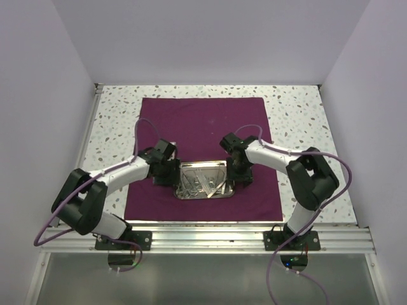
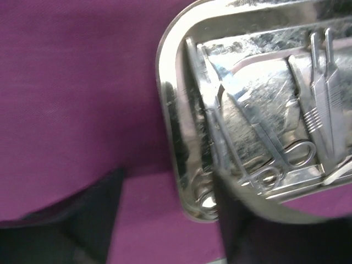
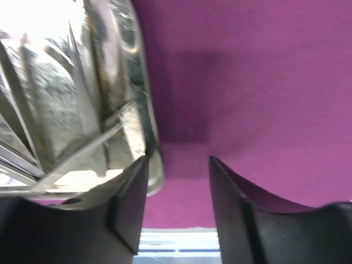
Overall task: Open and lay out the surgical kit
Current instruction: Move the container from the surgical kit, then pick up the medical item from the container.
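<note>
The maroon cloth lies unfolded flat on the table. The shiny steel tray rests on its near middle and holds several thin silver instruments. My left gripper is open at the tray's left end. In the left wrist view its gripper straddles the tray's rim, with scissors and tweezers inside the tray. My right gripper is open at the tray's right end. In the right wrist view its gripper has one finger over the tray's rim and the other over cloth.
The speckled tabletop shows around the cloth. White walls close the left, right and back sides. A metal rail runs along the near edge, where both arm bases are bolted.
</note>
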Controlling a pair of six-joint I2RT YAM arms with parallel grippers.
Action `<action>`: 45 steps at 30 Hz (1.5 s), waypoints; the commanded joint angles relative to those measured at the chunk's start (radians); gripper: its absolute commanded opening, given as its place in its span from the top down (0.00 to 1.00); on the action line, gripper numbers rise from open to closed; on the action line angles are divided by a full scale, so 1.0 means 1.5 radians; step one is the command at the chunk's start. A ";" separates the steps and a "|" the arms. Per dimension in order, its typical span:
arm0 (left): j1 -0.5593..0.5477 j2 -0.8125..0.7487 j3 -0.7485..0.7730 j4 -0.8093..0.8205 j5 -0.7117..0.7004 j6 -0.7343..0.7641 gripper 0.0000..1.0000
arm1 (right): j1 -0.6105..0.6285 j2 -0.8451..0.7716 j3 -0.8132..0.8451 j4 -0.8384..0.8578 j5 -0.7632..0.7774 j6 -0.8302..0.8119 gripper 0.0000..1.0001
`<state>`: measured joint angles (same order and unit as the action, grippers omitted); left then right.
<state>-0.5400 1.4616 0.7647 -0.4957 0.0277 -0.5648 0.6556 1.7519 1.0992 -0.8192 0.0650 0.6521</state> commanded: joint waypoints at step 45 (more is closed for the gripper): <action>-0.002 -0.068 0.207 -0.113 -0.094 0.049 0.26 | 0.058 0.257 0.332 -0.077 0.033 0.009 1.00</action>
<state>-0.5419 1.3830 1.0561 -0.6643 -0.0978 -0.5190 0.7387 2.0872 1.5578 -0.9489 0.0704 0.6609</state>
